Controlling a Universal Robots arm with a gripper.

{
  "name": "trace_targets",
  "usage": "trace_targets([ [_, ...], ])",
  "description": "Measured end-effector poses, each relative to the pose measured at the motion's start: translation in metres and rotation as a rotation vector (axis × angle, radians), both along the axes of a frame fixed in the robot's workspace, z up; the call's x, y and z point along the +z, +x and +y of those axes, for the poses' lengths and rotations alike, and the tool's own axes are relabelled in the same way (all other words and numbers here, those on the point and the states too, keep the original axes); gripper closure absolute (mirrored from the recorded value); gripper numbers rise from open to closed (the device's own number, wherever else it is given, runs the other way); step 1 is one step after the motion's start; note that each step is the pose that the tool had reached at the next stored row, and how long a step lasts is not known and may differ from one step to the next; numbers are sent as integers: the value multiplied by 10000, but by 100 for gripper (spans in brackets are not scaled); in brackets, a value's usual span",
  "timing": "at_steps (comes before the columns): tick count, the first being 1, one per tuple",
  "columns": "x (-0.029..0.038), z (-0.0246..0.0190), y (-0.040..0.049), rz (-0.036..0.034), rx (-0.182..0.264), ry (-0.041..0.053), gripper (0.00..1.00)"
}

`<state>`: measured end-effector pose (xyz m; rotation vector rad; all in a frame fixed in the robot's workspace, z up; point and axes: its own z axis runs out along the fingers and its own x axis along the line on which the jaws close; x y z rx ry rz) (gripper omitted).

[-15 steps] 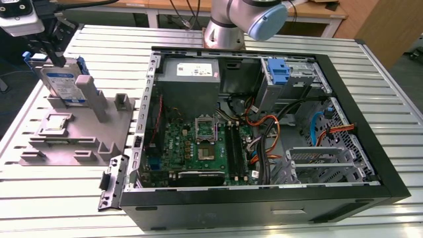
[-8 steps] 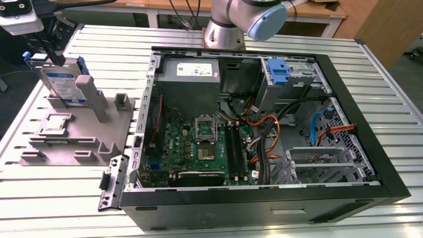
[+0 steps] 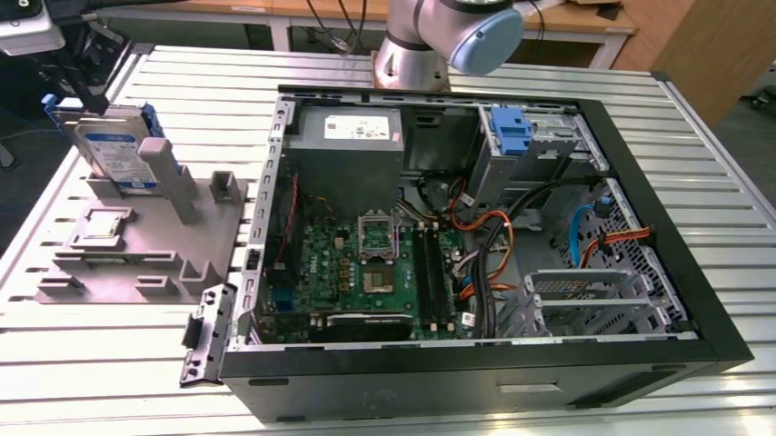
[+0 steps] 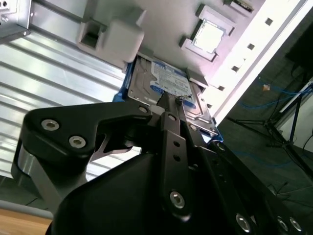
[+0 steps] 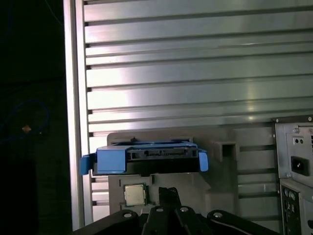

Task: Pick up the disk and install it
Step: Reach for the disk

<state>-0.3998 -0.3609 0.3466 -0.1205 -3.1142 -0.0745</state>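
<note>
The disk (image 3: 115, 150) stands upright in a slot of the grey holder (image 3: 145, 245) at the exterior view's far left, its white-and-blue label facing the exterior camera. Blue rails frame it. My gripper (image 3: 83, 98) hangs just above its top edge, with dark fingers that look shut and hold nothing. In the second wrist view the gripper (image 4: 173, 100) points at the disk's label face (image 4: 168, 78). In the first wrist view the disk (image 5: 146, 159) is seen edge-on with the gripper (image 5: 168, 192) a short way off it.
An open computer case (image 3: 679, 300) fills the middle and the exterior view's right, with a motherboard (image 3: 363, 263), cables and a drive bay with a blue latch (image 3: 513, 132) at the back. A small square chip (image 3: 104, 225) lies on the holder. The arm's base (image 3: 419, 54) stands behind the case.
</note>
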Motion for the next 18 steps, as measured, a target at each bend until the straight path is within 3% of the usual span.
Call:
trace_targets([
  [3,-6,68,-60,0,-2,0,90],
  [7,-18,123,-174,0,-1,0,90],
  [14,-39,193,-356,1,-1,0,90],
  [18,-45,203,-418,1,-2,0,90],
])
